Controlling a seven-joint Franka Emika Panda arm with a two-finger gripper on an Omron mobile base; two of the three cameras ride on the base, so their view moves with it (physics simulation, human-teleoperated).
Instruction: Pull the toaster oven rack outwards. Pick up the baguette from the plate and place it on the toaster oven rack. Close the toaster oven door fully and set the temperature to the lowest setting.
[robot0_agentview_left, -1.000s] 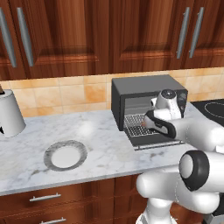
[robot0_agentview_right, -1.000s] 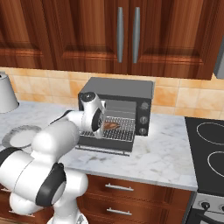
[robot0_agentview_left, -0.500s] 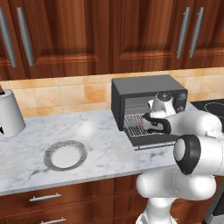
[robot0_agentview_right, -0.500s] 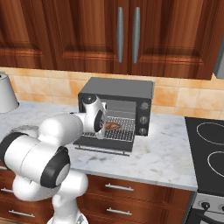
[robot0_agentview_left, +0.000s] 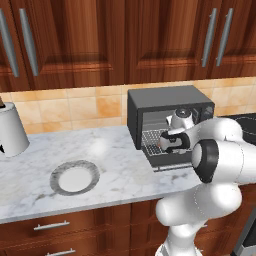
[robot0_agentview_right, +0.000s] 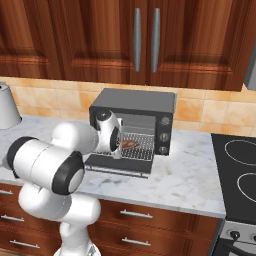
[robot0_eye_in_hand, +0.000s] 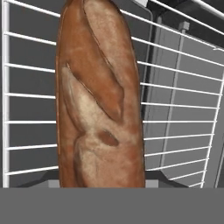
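While the arm reached into the open mouth of the one toaster oven (robot0_agentview_right: 132, 120), you had a single baguette (robot0_eye_in_hand: 99, 96) lying on the toaster oven rack (robot0_eye_in_hand: 183, 109), with the wire bars showing on both sides of it in the hand view. From the right base view you could see that same reddish loaf as a small shape on the mesh just past the wrist. The one gripper (robot0_agentview_left: 161, 145) sat low over the rack at the oven opening; its fingertips were hidden behind the hand and the loaf, so you could not tell how far the jaws stood apart or whether they had hold of the bread.

The toaster oven door (robot0_agentview_right: 117, 165) hung dropped down flat in front of the cavity, resting over the counter (robot0_agentview_left: 115, 165). You could count three small round knobs (robot0_agentview_right: 163, 135) stacked on the oven's right panel.

One plate (robot0_agentview_left: 74, 177) with a speckled rim lay bare on the marble well to the left of the oven. One white canister (robot0_agentview_left: 11, 131) stood at the far left against the tiled wall. Above, you could make out four long cabinet handles (robot0_agentview_left: 27, 42) in the left base view.
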